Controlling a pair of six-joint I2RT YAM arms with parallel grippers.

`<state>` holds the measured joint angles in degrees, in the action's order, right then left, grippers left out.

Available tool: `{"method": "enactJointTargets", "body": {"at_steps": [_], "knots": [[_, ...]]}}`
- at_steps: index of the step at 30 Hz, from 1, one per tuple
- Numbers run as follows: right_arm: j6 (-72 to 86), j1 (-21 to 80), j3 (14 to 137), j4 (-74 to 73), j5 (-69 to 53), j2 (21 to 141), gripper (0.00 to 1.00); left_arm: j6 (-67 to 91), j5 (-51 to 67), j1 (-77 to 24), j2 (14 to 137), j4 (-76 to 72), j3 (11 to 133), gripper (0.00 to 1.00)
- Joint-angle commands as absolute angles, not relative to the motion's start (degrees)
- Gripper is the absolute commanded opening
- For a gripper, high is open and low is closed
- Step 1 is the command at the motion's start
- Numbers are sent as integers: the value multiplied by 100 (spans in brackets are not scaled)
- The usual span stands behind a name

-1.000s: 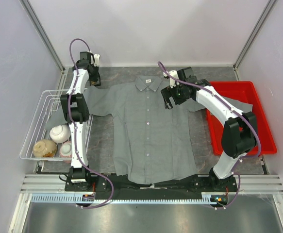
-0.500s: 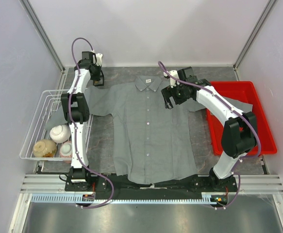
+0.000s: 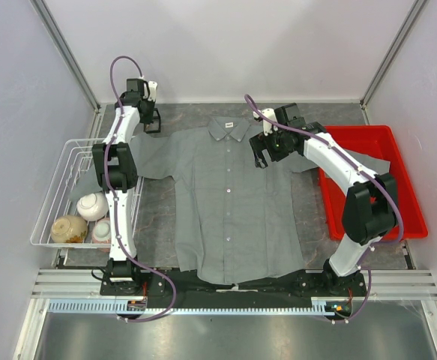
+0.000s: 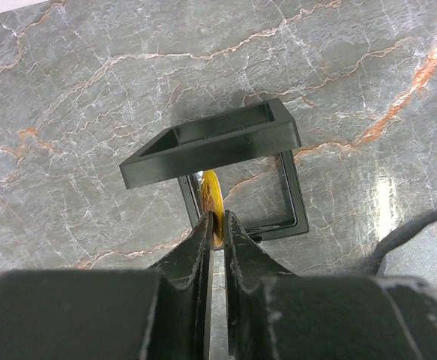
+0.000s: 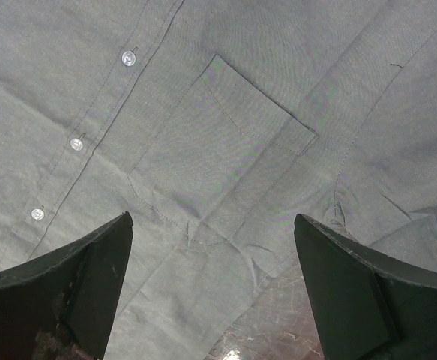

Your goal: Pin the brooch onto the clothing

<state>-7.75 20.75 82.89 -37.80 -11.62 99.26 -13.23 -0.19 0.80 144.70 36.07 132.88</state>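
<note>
The left end effector [image 4: 218, 220] sits at the far left corner of the bench [image 4: 91, 90], off the shirt's [image 3: 229, 202] left-hand shoulder. Its two fingers are pinched almost together, with only a thin slit between them, and the brooch [image 4: 211, 193] is gripped on edge in that slit. The brooch is a thin orange-gold sliver sticking out past the fingertips. Just beyond it lie two small black square pieces: a raised box-like frame [image 4: 225, 150] and a flatter frame [image 4: 294, 206] partly tucked under it. The brooch shows against the opening of the flatter one (whether it touches either piece cannot be told). A fold of grey cloth enters the lower right corner of the left wrist view.

The right end effector [image 5: 212, 221] is spread wide and holds nothing. It hangs over the shirt's chest pocket [image 5: 240, 142], beside the row of pale buttons [image 5: 129, 58]. The shirt lies flat, front up, collar towards the far wall, and one sleeve reaches onto the red bin [image 3: 402, 210]. A wire basket [image 3: 57, 180] at the left edge holds bowls [image 3: 92, 204]
</note>
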Motion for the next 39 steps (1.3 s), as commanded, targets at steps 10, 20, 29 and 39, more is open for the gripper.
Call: {"method": "enactJointTargets", "body": {"at_steps": [10,20,29,39], "knots": [[-765,2013,8262,-3726,-1239,9527,98,-1529,-35,53,13457,3437,12851,2],[-774,1978,8464,-3744,-1424,9361,98,-1565,693,62,12639,3664,12191,2],[-896,1977,7963,-2752,-2205,8492,98,-1801,3935,-228,10768,3779,10733,2],[-1037,1986,8051,-2471,-4542,8086,98,-1811,6932,-781,8913,3955,9283,2]]}}
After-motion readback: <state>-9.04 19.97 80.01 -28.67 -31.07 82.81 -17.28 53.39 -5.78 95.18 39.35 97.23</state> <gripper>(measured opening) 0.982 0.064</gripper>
